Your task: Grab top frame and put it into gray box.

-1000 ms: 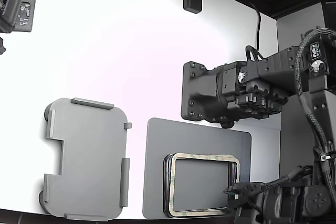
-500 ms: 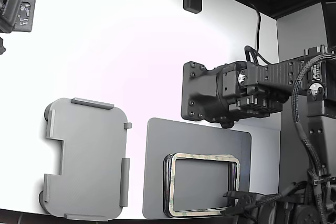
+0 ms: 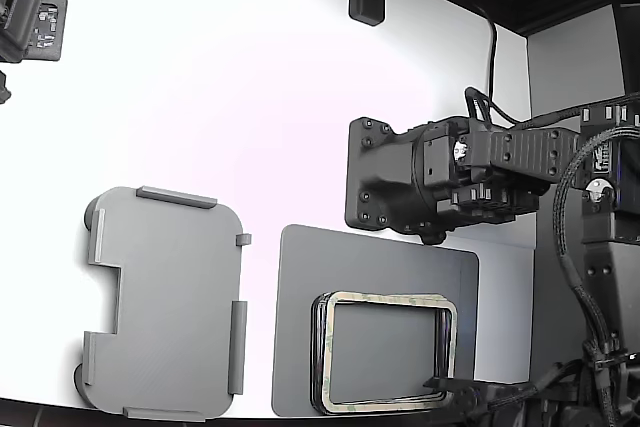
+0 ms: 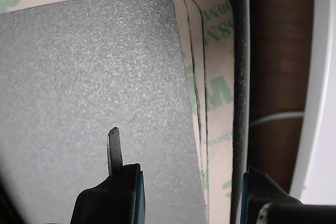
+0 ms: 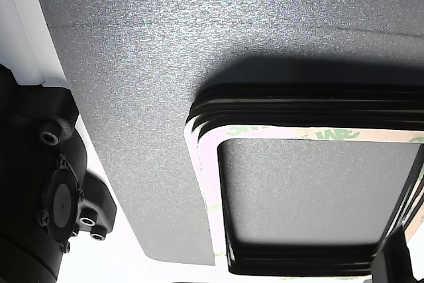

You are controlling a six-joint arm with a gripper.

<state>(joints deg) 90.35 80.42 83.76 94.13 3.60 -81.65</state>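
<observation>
**Gripper straddling one edge of the top frame, ready to pinch**

The top frame (image 3: 388, 352) lies flat in the lower centre-right of the exterior view, uppermost on a dark-edged pile of like frames (image 5: 211, 112). It is a thin rounded rectangle with an open centre, tan-beige paper mottled with green print. Its long axis runs across the exterior view, left to right. Through the opening shows the speckled, matte surface of a darker gray mat (image 3: 380, 257), which carries the whole pile.

The gripper (image 4: 191, 190) sits at the frame's end toward the exterior view's right, low over the lower right corner of that picture. In the wrist view its two dark fingers stand apart, one over the open centre and one outside the pile, with the frame's narrow band running between them. The jaws are parted and hold nothing; whether a pad already touches the paper is hard to tell at this close range. The coming pinch turns on that band staying centred in the gap.

The gray box (image 3: 165, 305), a light gray shallow plastic tray with raised edge tabs and a stepped notch, rests well apart at the exterior view's lower left, on the white table (image 3: 250, 97). The black base of the gripper's arm (image 3: 440, 182) sits by the mat.
</observation>
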